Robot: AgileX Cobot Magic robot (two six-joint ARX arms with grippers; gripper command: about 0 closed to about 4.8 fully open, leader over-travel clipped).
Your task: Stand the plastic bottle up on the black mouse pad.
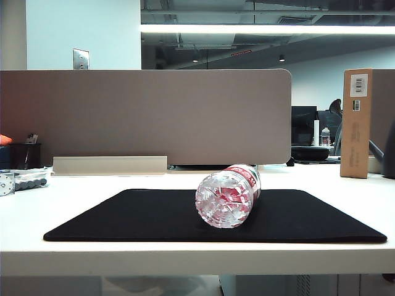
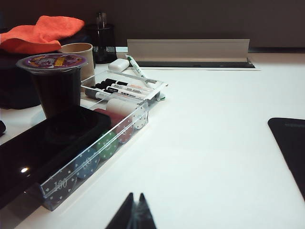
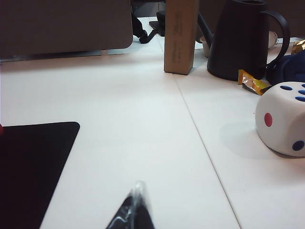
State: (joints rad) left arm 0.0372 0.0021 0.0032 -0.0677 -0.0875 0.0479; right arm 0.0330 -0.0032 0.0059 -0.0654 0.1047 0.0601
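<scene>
- Off to the side of both sets of fingers, well apart from either, the clear ribbed plastic bottle with a red cap and red-and-white label [image 1: 228, 196] lies on its side on the big flat black mouse pad [image 1: 123, 216], base end pointing at the exterior camera. Not stood up yet, so the job hasn't started.
- Left gripper [image 2: 135, 206]: fingers pinched together, holding nothing, low over the white bench [image 2: 205, 143]. Only an edge of the pad shows off to one side of them.
- Right gripper [image 3: 136, 200]: fingers closed to a point too, empty. A rounded corner of the pad sits just off to one side.
- Handling guess: looks empty or nearly, so light, thin-walled and squashy, and it'll roll if nudged. The ribs give some bite. I'd grab mid-body around the label, gently, then tip it onto its base.
- View differences: only the exterior view shows the bottle properly; the right wrist view catches just a red sliver of it at the left edge, the left wrist view none. Left wrist view gets the clear tray of markers [image 2: 121, 90] and the orange cloth [image 2: 45, 31]. Right wrist view gets the big white dice [image 3: 283, 117], black kettle [image 3: 243, 40] and cardboard box [image 3: 180, 36].
</scene>
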